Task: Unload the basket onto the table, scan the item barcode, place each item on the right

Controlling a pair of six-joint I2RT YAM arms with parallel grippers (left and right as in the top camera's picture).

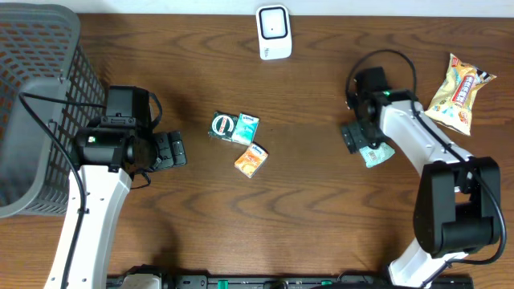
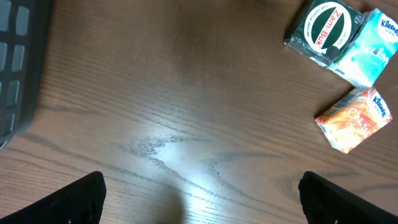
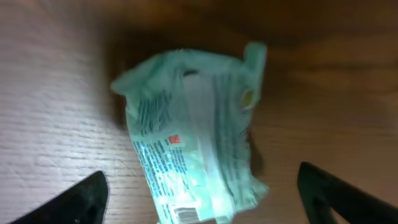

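A pale green packet point(image 3: 193, 130) lies on the table point(image 1: 305, 201), right of centre overhead. Its long axis runs top-to-bottom in the right wrist view, barcode seemingly lowest. The right gripper point(image 3: 200, 183) straddles it, jaws wide; the left gripper point(image 2: 199, 186) is wide, holding nothing.

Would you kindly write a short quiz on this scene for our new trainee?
1. True or false: the right gripper is shut on the pale green packet.
2. Which item lies against the Zam-Buk box? A) the blue Kleenex pack B) the orange pack C) the snack bag
3. Fill in: the white scanner stands at the far edge of the table; the grey ____ stands on its left side.

Key: 1 false: its jaws stand open and the packet lies on the table. 2 A: the orange pack and the snack bag lie apart from the box. 3 basket.
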